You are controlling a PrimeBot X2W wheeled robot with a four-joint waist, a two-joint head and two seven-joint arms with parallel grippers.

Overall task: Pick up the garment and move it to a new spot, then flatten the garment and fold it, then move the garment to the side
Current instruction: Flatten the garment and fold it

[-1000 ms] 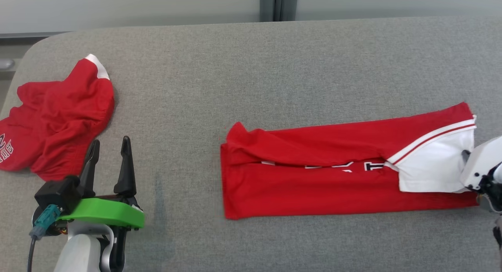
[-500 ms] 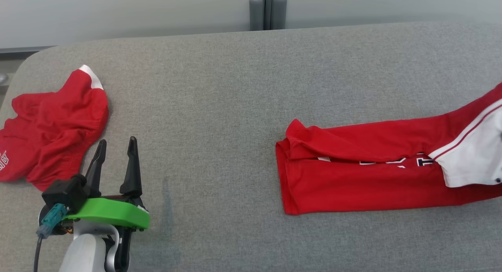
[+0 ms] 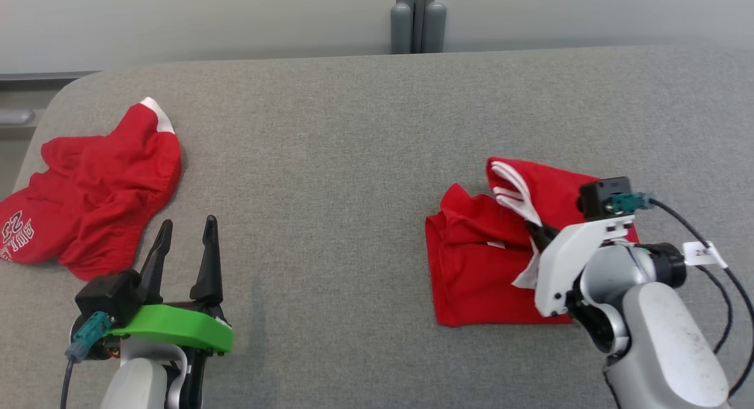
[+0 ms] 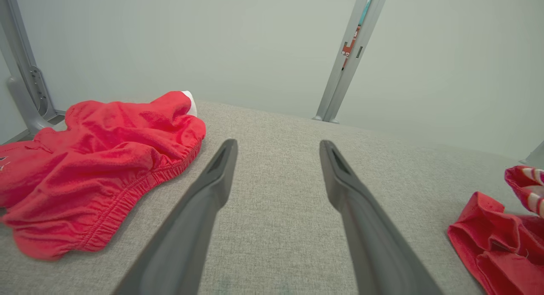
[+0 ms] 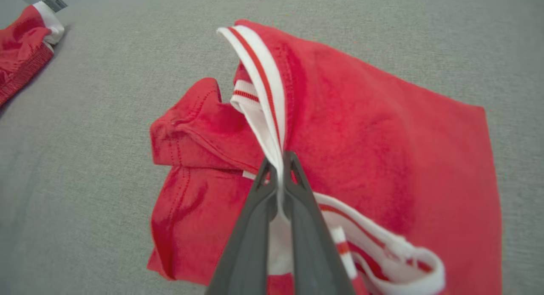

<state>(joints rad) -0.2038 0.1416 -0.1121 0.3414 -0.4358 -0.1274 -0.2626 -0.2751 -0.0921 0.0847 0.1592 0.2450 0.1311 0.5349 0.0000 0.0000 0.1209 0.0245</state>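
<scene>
Right gripper (image 5: pixel 278 167) pinching garment (image 5: pixel 361 137), white trim

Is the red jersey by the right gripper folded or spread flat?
Folded over, not flat: the red fabric jersey with white striped trim lies doubled on itself, one trimmed edge pinched up by the shut right gripper.

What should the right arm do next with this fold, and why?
Probably carry the held end over to the red garment's left edge and lower it. The right jaws are shut on its white striped trim, which stands raised above the lower layer, so the fold is not yet laid flat.
</scene>
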